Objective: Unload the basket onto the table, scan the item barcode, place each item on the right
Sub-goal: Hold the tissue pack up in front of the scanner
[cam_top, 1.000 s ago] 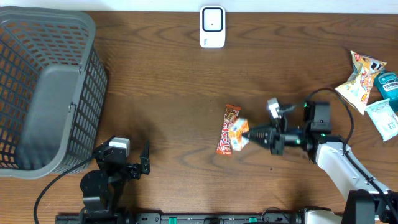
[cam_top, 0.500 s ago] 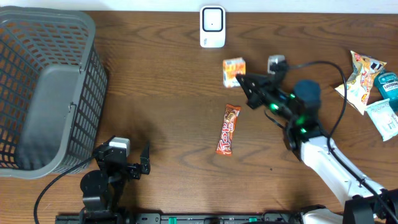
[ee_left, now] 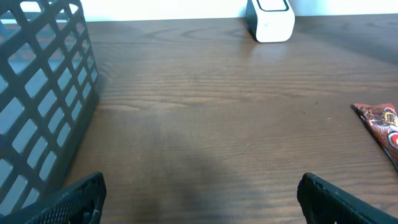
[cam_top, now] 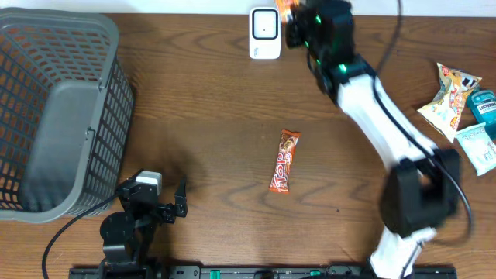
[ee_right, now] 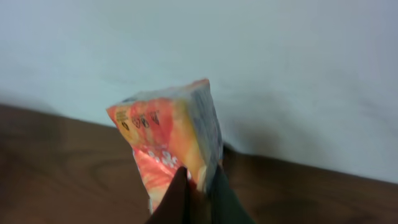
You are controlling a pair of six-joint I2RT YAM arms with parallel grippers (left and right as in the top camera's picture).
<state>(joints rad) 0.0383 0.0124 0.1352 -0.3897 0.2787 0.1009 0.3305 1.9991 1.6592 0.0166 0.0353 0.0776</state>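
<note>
My right gripper [cam_top: 299,18] is shut on a small orange snack packet [cam_top: 287,8], held up at the table's far edge just right of the white barcode scanner [cam_top: 265,33]. In the right wrist view the dark fingers [ee_right: 199,180] pinch the packet's [ee_right: 168,140] lower edge, with the pale wall behind it. No barcode is readable on it. My left gripper [cam_top: 164,203] rests near the front left, open and with nothing in it [ee_left: 201,190]. The left wrist view shows the scanner [ee_left: 270,18] far ahead.
A red-orange Tops bar [cam_top: 284,160] lies mid-table, also seen in the left wrist view [ee_left: 382,121]. A grey mesh basket [cam_top: 54,108] fills the left side. A yellow snack bag [cam_top: 448,94] and blue-white items [cam_top: 482,124] sit at the right edge.
The right arm has carried the orange packet from beside the Tops bar up to the far edge next to the scanner. The left arm has not moved.
</note>
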